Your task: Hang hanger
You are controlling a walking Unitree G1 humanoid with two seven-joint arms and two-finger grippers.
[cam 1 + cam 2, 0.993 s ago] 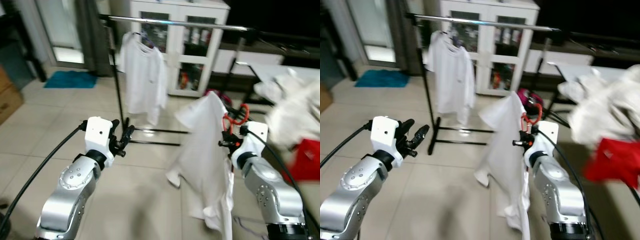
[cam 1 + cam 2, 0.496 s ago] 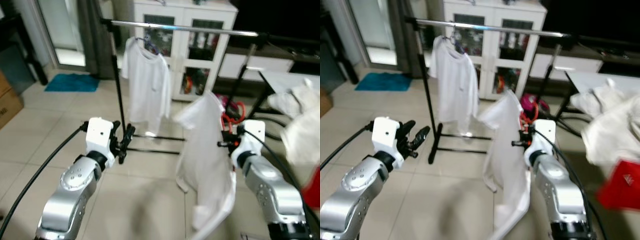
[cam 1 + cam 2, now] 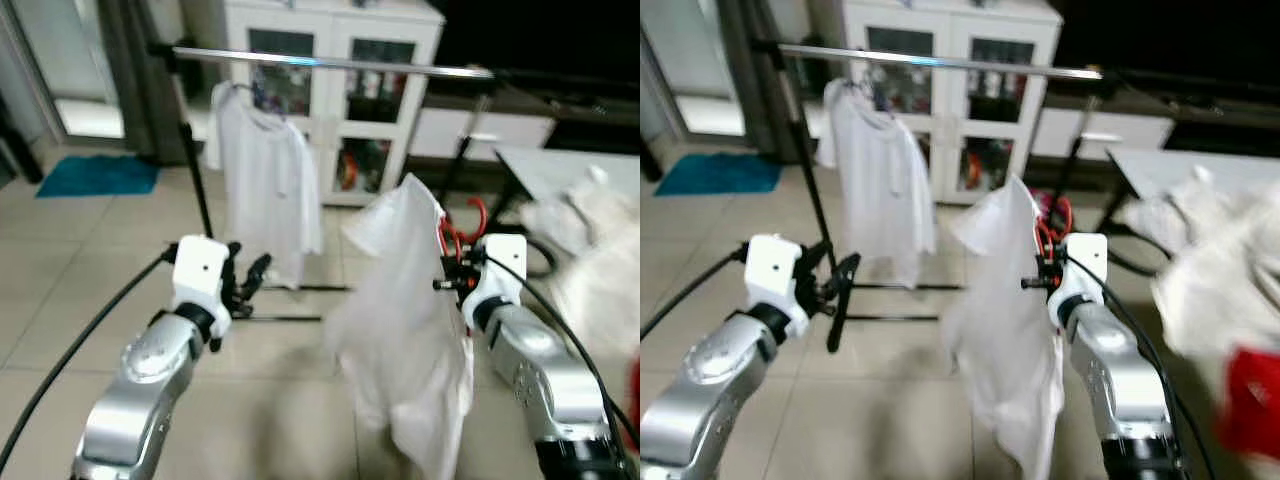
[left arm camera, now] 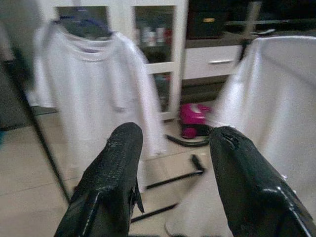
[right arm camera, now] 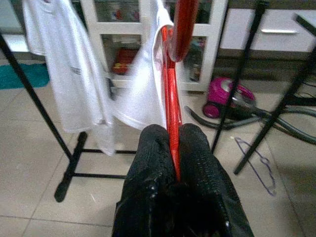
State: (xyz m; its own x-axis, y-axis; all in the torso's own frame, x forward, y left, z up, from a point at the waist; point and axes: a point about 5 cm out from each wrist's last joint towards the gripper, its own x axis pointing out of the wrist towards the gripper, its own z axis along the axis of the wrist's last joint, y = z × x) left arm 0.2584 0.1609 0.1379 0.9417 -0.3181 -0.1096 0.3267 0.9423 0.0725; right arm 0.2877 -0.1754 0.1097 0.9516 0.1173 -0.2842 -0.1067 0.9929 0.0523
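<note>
Closer now looms the black garment rack with its silver rail (image 3: pixel 330 64), the view having shifted. At three o'clock, the right pincer (image 5: pixel 174 148) clamps the red plastic hanger (image 5: pixel 173 94) carrying a white shirt (image 3: pixel 400 300); the left pincer (image 4: pixel 173 163) gapes empty. Carrying step; next, lift the hook over the rail.

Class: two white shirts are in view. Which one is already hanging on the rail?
The far shirt, hanging from the rail by the cabinet. The near shirt is off the rail, on a red hanger pinched in the right gripper.
</note>
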